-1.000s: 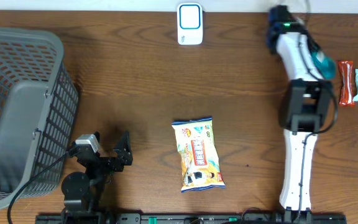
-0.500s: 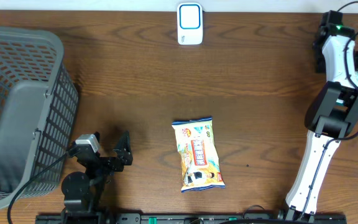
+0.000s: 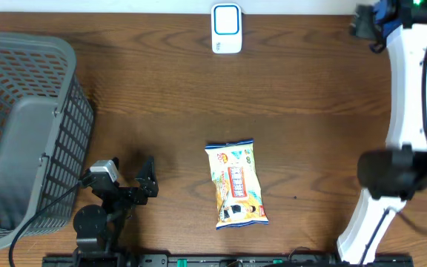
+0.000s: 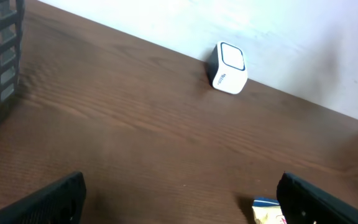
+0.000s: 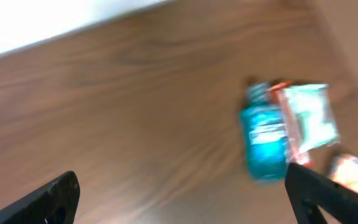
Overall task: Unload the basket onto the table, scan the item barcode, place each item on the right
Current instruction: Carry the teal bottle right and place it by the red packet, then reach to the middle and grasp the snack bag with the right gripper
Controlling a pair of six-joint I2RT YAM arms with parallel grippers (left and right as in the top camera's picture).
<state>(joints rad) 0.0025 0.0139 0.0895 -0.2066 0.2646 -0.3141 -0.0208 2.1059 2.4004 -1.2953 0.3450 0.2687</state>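
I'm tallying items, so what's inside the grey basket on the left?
Nothing shows inside the grey basket, only its bare grey floor. Its right mesh wall screens a strip of that floor from overhead, so something small there could be hidden.

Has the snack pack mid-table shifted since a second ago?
No. The snack pack keeps the same spot and tilt, on the near side of the white scanner in the overhead view.

Right arm: was white-shelled, with a black joint and a thin black cable.
Left arm: was black, with a silver-grey block.
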